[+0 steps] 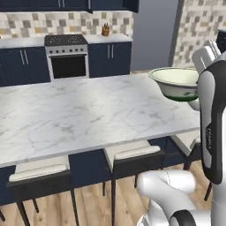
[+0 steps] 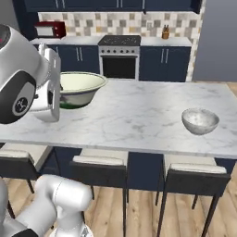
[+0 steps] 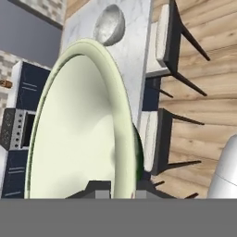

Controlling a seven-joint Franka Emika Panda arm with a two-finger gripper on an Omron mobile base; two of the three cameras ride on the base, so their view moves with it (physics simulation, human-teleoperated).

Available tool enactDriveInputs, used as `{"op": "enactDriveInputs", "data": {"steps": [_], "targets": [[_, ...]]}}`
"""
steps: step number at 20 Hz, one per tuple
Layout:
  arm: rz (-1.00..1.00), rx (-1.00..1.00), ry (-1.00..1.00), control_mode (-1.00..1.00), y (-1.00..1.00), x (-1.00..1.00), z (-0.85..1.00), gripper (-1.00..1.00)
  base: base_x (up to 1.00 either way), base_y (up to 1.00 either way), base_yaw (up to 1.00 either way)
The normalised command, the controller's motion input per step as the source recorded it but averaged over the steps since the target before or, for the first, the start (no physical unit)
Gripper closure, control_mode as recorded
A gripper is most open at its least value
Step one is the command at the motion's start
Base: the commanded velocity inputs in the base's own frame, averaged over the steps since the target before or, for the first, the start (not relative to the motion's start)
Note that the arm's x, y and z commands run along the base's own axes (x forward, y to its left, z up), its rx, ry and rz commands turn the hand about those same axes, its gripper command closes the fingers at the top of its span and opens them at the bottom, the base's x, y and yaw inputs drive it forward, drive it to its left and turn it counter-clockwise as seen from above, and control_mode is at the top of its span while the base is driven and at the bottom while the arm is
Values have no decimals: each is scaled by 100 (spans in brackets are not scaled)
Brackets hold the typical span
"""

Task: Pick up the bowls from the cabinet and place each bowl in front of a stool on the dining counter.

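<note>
The second placing is in hand. The grey bowl (image 2: 200, 120) already sits on the table (image 1: 79, 110) by its near edge, in front of the right-hand stool (image 2: 192, 178). The gripper (image 3: 121, 189) has its jaws closed on the rim of the green bowl (image 2: 76, 89), carrying it level above the table, well to the left of the grey bowl. Next, I judge, comes lowering it near the table edge before another stool (image 2: 98, 169), then letting go. The green bowl is wide, cream inside, with a green pattern low outside.
</note>
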Motion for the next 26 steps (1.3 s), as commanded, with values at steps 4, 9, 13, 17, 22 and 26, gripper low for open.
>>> {"op": "enactDriveInputs", "data": {"steps": [4, 9, 13, 17, 22, 26], "targets": [[0, 0, 0, 100, 0, 0, 0, 100, 60, 7, 0], [0, 0, 0, 100, 0, 0, 0, 100, 72, 0, 14], [0, 0, 0, 100, 0, 0, 0, 100, 65, -2, 14], [14, 1, 0, -100, -28, 76, -22, 100, 0, 0, 0], [18, 1, 0, -100, -35, 98, -40, 100, 0, 0, 0], [14, 0, 1, -100, -12, 93, -61, 100, 0, 0, 0]]}}
